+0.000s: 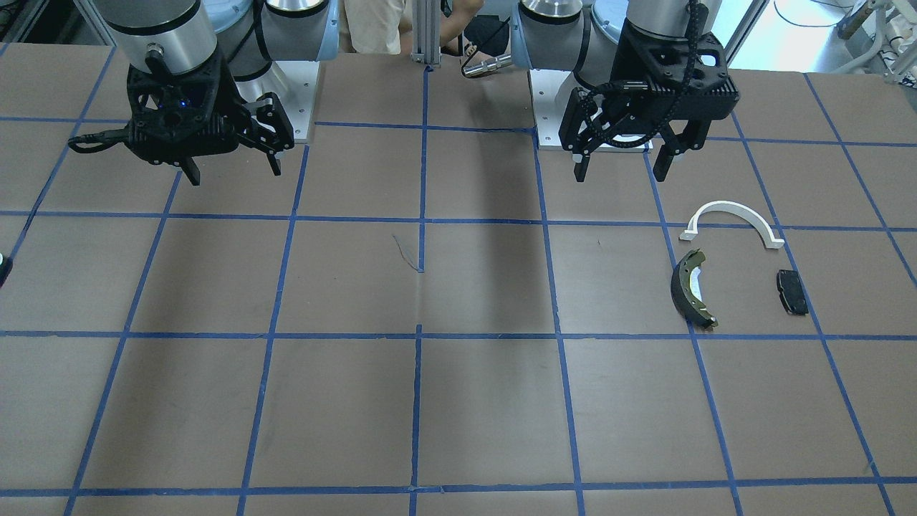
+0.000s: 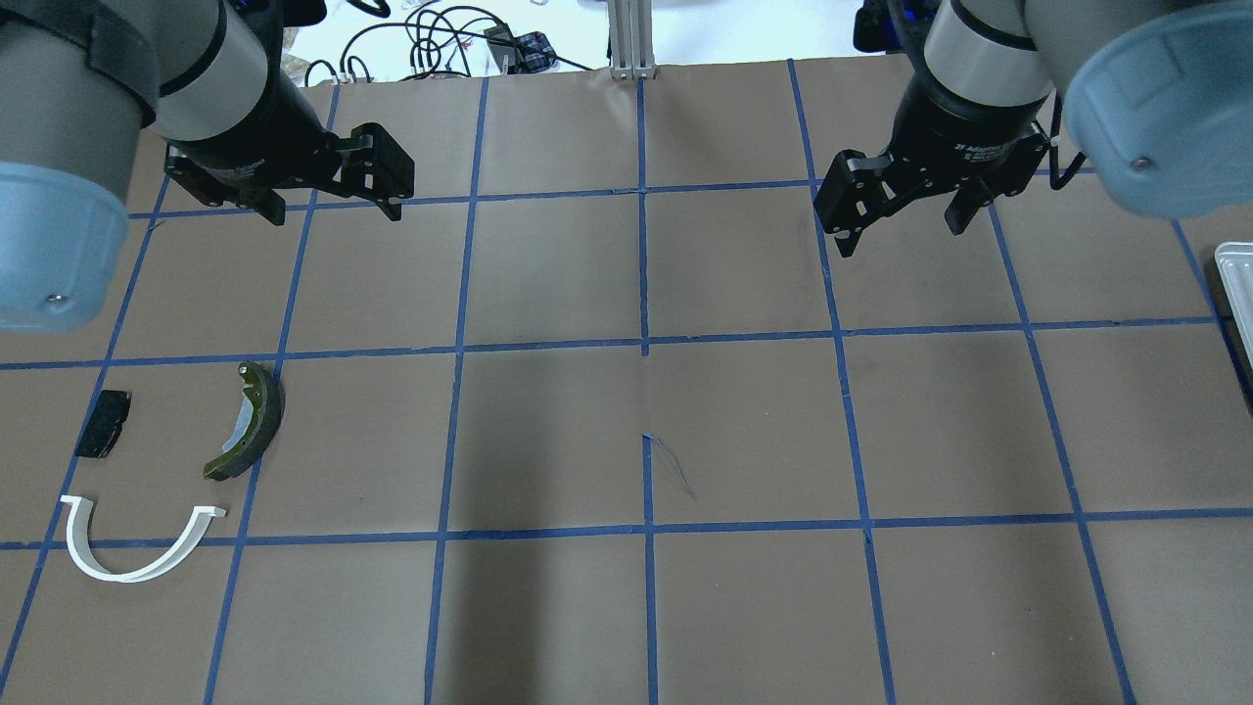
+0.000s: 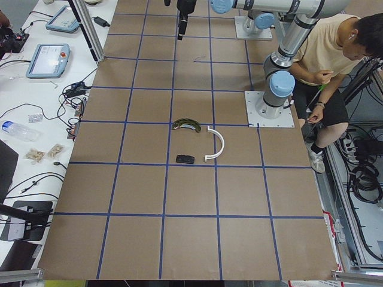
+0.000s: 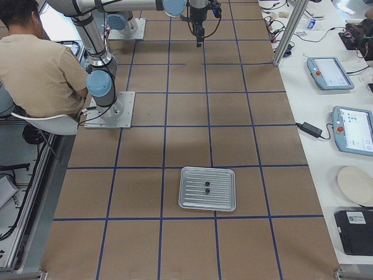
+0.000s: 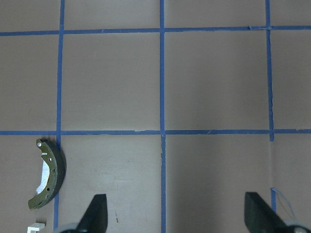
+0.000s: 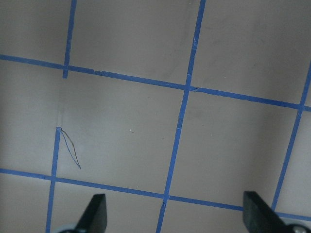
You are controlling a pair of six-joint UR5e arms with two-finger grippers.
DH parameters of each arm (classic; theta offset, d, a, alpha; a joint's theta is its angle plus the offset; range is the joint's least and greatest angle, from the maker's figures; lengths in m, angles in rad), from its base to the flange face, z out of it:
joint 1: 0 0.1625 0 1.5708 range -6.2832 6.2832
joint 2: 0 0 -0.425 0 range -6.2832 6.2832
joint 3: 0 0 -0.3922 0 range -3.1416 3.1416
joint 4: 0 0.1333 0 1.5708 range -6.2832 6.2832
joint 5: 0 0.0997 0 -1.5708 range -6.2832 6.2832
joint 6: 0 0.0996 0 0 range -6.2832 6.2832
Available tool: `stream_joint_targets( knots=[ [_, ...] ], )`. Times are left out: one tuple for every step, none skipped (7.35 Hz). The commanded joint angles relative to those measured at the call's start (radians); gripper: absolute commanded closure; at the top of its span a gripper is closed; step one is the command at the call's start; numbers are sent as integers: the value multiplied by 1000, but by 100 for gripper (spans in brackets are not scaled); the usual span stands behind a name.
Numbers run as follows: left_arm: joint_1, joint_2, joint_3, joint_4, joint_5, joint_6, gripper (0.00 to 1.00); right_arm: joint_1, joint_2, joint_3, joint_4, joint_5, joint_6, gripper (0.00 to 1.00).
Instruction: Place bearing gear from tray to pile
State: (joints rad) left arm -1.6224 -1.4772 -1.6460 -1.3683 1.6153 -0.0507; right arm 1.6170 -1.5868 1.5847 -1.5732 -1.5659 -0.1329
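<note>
The silver tray (image 4: 207, 188) lies on the table near the robot's right end, and its edge shows in the overhead view (image 2: 1235, 294). Two small dark parts (image 4: 206, 187) lie on it, too small to identify. The pile lies on the robot's left side: a white arch bracket (image 1: 734, 218), a dark brake shoe (image 1: 693, 287) and a black pad (image 1: 791, 291). My left gripper (image 1: 620, 170) hangs open and empty above the table behind the pile. My right gripper (image 1: 233, 172) hangs open and empty, far from the tray. The brake shoe (image 5: 48, 174) also shows in the left wrist view.
Blue tape lines grid the brown table. The arm bases (image 1: 573, 107) stand at the robot's edge. A seated person (image 4: 35, 64) is beside the robot. A side bench with tablets (image 4: 349, 128) and cables runs along the far edge.
</note>
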Motion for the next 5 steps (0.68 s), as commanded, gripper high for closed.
stream_joint_targets(
  knots=[
    [1,0,0,0,0,0,0,-58,2,1,-4,0,-95,0],
    [1,2,0,0,0,0,0,-144,19,3,-4,0,-232,0],
    [1,0,0,0,0,0,0,-258,39,8,-7,-2,-363,0],
    [1,0,0,0,0,0,0,-360,77,8,-36,-6,-502,0],
    [1,0,0,0,0,0,0,-447,114,8,-95,-6,-575,0]
  ],
)
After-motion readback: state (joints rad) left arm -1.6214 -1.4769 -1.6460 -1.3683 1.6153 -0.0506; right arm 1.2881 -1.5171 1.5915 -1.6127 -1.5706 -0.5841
